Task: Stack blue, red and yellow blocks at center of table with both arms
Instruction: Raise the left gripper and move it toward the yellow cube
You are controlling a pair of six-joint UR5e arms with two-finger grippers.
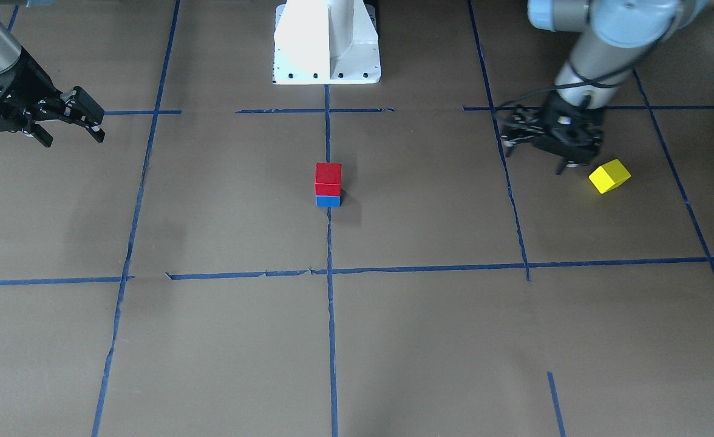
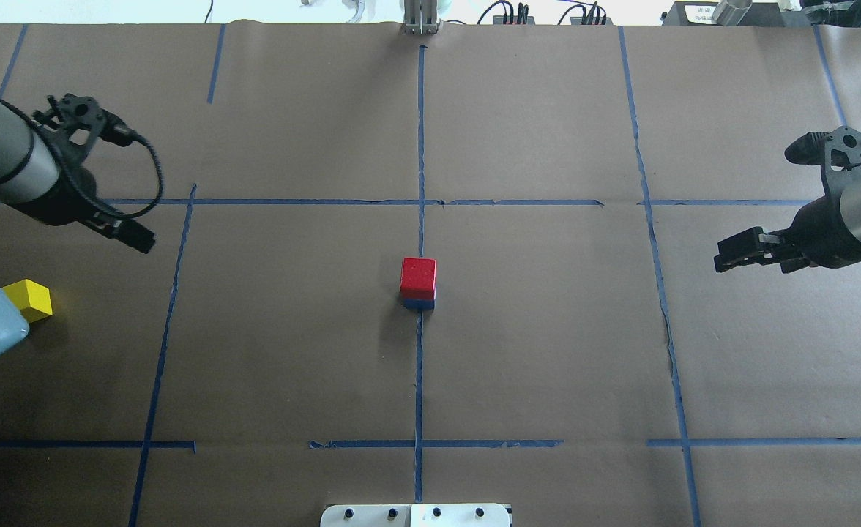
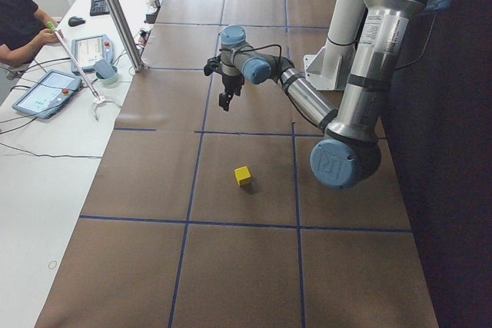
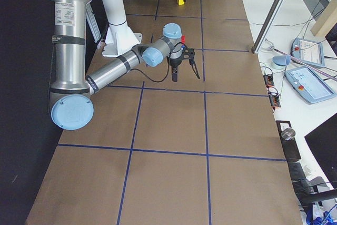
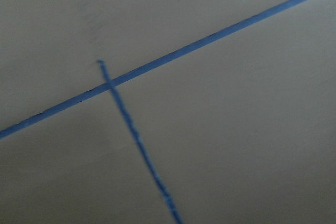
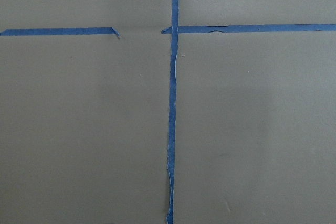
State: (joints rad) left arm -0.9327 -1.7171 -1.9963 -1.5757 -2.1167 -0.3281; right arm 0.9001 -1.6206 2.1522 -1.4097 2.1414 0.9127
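A red block (image 1: 328, 174) sits on a blue block (image 1: 328, 201) at the table's centre, on a tape line; the stack also shows in the overhead view (image 2: 418, 276). A yellow block (image 1: 609, 176) lies alone on the paper, also seen in the overhead view (image 2: 29, 299). My left gripper (image 1: 533, 159) hovers open and empty just beside the yellow block, apart from it. My right gripper (image 1: 71, 138) hangs open and empty far from the stack, also seen in the overhead view (image 2: 727, 260). Both wrist views show only paper and tape.
Blue tape lines (image 2: 420, 201) divide the brown paper into squares. The white robot base (image 1: 326, 42) stands at the robot's edge of the table. A side bench with tablets (image 3: 46, 91) and a seated operator (image 3: 19, 24) lies beyond the far edge.
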